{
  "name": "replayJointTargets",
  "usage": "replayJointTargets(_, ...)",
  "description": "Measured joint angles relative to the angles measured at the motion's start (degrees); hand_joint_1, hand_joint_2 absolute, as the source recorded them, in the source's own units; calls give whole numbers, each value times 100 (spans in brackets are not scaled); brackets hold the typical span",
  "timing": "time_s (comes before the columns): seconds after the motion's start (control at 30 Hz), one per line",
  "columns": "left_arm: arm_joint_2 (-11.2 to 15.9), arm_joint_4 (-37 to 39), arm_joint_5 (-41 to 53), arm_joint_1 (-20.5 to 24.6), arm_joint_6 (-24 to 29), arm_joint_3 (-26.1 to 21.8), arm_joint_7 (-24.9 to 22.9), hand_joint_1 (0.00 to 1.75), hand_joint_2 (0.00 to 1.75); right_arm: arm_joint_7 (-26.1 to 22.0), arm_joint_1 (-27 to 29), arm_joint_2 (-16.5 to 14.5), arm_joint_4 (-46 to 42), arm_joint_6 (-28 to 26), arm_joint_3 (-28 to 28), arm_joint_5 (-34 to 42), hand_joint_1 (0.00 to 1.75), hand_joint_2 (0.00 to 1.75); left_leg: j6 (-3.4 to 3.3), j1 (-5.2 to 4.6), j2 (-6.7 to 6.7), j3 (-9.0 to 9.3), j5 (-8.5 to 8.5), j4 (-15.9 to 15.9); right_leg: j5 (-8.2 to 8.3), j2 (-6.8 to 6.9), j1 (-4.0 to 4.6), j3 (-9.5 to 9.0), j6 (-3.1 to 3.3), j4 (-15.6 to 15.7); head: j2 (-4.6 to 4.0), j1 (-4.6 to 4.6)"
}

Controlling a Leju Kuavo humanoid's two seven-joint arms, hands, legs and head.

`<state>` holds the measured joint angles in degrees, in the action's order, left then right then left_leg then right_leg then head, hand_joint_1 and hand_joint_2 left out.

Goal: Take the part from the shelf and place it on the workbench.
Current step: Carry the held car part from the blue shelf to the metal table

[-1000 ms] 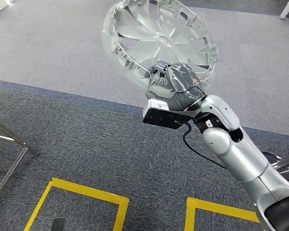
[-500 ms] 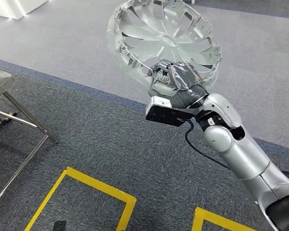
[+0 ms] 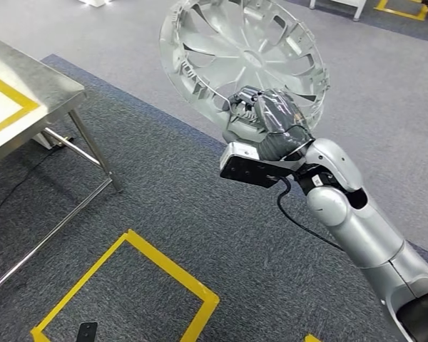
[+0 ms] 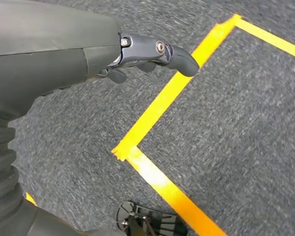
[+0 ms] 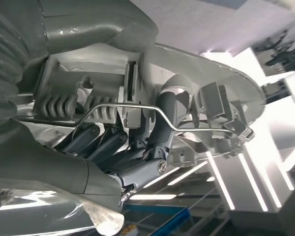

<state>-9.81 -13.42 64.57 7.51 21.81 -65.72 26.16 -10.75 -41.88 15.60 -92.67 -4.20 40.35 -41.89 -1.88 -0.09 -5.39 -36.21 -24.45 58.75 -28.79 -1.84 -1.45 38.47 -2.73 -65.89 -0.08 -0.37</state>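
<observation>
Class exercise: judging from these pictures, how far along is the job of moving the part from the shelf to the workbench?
Done: the part, a silver wheel cover, is off the shelf, gripped at its rim by the right hand. In hand: it is held up over the carpet, with the workbench in sight to the left. Left: reaching the bench and setting it down. The left hand holds nothing.

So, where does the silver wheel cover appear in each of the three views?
Head view: wheel cover top centre, held up by the right hand.
Right wrist view: its rim crosses the frame, close beyond the hand.
Left wrist view: not in it.
Shared landmark: right hand.
</observation>
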Motion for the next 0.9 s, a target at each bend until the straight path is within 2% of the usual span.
replayJointTargets(0.03, 1, 0, 6, 3, 0, 1, 0, 0, 175, -1, 0, 9, -2, 0, -1, 0, 175, 175, 29, 6, -78, -22, -18, 40, 125, -126, -24, -144, 3, 335, 0, -3)
replayJointTargets(0.07, 1, 1, 11, 6, 0, 1, 0, 0, 175, -2, 1, 19, -5, 1, 1, -2, 175, 175, 62, 16, -145, -52, -24, 67, 166, -230, -35, -238, 8, 527, 1, -4)
replayJointTargets(0.1, -1, 1, 12, 3, 0, 2, 0, 0, 175, -3, 1, 26, -8, 1, 3, -3, 175, 175, 93, 26, -208, -82, -20, 77, 131, -281, -34, -283, 25, 583, 0, -5)
replayJointTargets(0.13, -2, 2, 11, -5, 0, 2, 0, 0, 175, -4, -2, 28, -11, 2, 6, -2, 175, 175, 121, 37, -271, -107, -11, 83, 121, -240, -26, -313, 51, 611, 0, -4)
replayJointTargets(0.17, 4, 2, 9, -18, 1, 2, -1, 0, 175, -2, -4, 29, -11, 2, 8, -3, 175, 175, 149, 45, -280, -118, -11, 80, 122, -172, -23, -326, 85, 607, 0, -3)
replayJointTargets(0.2, 7, 2, 8, -28, 1, 2, -1, 0, 175, 0, -6, 31, -13, 2, 7, -1, 175, 175, 180, 34, -186, -138, -41, 124, 118, -102, -27, -351, 124, 622, -1, -21)
replayJointTargets(0.23, 10, 2, 7, -29, 1, 2, -2, 0, 175, 1, -6, 32, -15, 2, 6, -1, 175, 175, 215, 23, -24, -197, -115, 254, 116, -27, -32, -378, 163, 640, -1, -41)
replayJointTargets(0.3, 9, 2, 5, -10, -1, 2, -4, 0, 175, 5, -4, 33, -17, 1, -2, -7, 175, 175, 279, 18, 360, -476, -400, 843, 94, 126, -24, -427, 226, 657, -1, -78)
replayJointTargets(0.37, 9, 2, 2, -1, -9, 2, -6, 0, 175, 7, -1, 37, -17, 0, -3, -11, 175, 175, 309, 47, 492, -824, -644, 1536, 62, 281, -11, -459, 250, 656, 0, -80)
replayJointTargets(0.4, 9, 2, -4, -6, -18, 2, -9, 0, 175, 5, 3, 38, -16, 0, 0, -10, 175, 175, 311, 55, 509, -899, -635, 1675, 44, 353, -8, -477, 250, 656, 0, -81)
replayJointTargets(0.43, 9, 2, -10, -13, -27, 2, -15, 0, 175, 4, 5, 38, -16, 0, 3, -10, 175, 175, 301, 58, 523, -860, -514, 1581, 24, 423, -3, -502, 245, 656, 0, -83)
replayJointTargets(0.47, 12, 2, -17, -18, -36, 2, -22, 0, 175, 3, 7, 39, -16, 0, 5, -9, 175, 175, 276, 51, 562, -715, -313, 1277, -1, 492, 3, -536, 237, 656, -1, -83)
replayJointTargets(0.53, 25, 2, -27, -17, -45, 2, -31, 0, 175, 1, 13, 45, -17, -3, 0, -9, 175, 175, 180, -27, 839, -334, 10, 505, -56, 626, 28, -603, 202, 662, -1, -83)
replayJointTargets(0.57, 30, 2, -28, -13, -49, 2, -32, 0, 175, 1, 18, 56, -18, -6, -3, -9, 175, 175, 132, -73, 967, -210, 69, 245, -82, 692, 46, -627, 177, 667, 0, -78)
replayJointTargets(0.6, 33, 2, -30, -13, -54, 2, -32, 0, 175, 0, 24, 67, -18, -9, -5, -10, 175, 175, 93, -114, 1049, -155, 64, 115, -103, 764, 63, -646, 149, 679, 0, -75)
replayJointTargets(0.63, 34, 2, -30, -18, -58, 2, -33, 0, 175, -1, 28, 76, -18, -12, -7, -11, 175, 175, 70, -135, 1029, -150, 40, 85, -118, 840, 80, -667, 121, 698, 0, -75)
replayJointTargets(0.67, 35, 2, -31, -27, -58, 2, -33, 0, 175, 0, 31, 82, -21, -13, -8, -11, 175, 175, 51, -127, 949, -140, 41, 53, -138, 912, 85, -697, 89, 720, 0, -71)
replayJointTargets(0.7, 35, 1, -34, -41, -58, 2, -33, 0, 175, 1, 36, 88, -26, -13, -10, -9, 175, 175, 27, -114, 871, -114, 48, 15, -181, 890, 78, -714, 61, 717, -1, -66)
replayJointTargets(0.73, 37, 1, -36, -47, -57, 1, -33, 0, 175, 1, 38, 97, -31, -15, -15, -7, 175, 175, 1, -96, 795, -83, 61, -23, -260, 772, 69, -687, 43, 630, -1, -60)
replayJointTargets(0.77, 37, 0, -37, -43, -59, 1, -33, 0, 175, 1, 45, 111, -37, -16, -19, -5, 175, 175, -23, -77, 716, -53, 74, -57, -386, 597, 60, -590, 32, 415, -1, -47)
replayJointTargets(0.8, 33, 1, -37, -36, -65, 1, -33, 0, 175, -1, 58, 127, -40, -18, -22, -5, 175, 175, -41, -65, 636, -41, 78, -72, -543, 393, 53, -415, 34, 72, -1, -35)
replayJointTargets(0.83, 28, 1, -37, -27, -73, 2, -34, 0, 175, -4, 74, 144, -44, -20, -24, -6, 175, 175, -53, -60, 551, -37, 77, -72, -691, 262, 55, -191, 38, -337, -1, -29)
replayJointTargets(0.87, 22, 2, -43, -23, -85, 2, -40, 0, 175, -6, 97, 163, -46, -20, -24, -8, 175, 175, -59, -59, 459, -34, 73, -68, -778, 205, 59, 30, 37, -692, -1, -23)
replayJointTargets(0.9, 17, 2, -60, -28, -101, 1, -57, 0, 175, -8, 119, 186, -48, -20, -25, -9, 175, 175, -63, -56, 367, -29, 67, -63, -760, 184, 59, 188, 34, -884, -1, -24)
